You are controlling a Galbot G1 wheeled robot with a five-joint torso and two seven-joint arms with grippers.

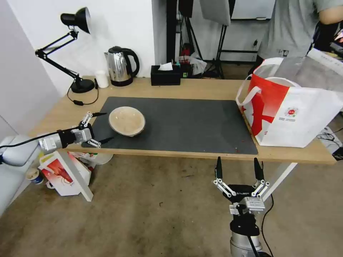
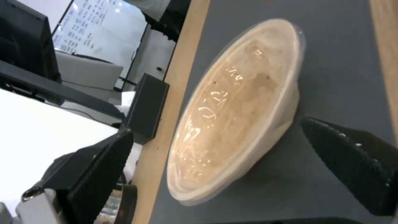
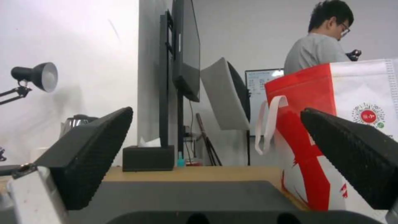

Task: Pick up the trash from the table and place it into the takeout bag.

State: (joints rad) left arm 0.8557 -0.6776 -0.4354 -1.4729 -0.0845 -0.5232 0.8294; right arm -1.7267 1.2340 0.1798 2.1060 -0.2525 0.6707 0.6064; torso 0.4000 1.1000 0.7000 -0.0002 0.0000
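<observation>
Left pincer (image 1: 102,127), wide open and empty at frame left, approaches the shallow beige bowl (image 1: 127,121); next it must straddle the rim.

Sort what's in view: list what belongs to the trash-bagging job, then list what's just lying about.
Job:
beige bowl, on the mat
takeout bag, at the table's right end
left hand, open beside the bowl
right hand, open, held in front of the table's front edge

Lying about:
desk lamp
kettle
white cup
tissue box
</observation>
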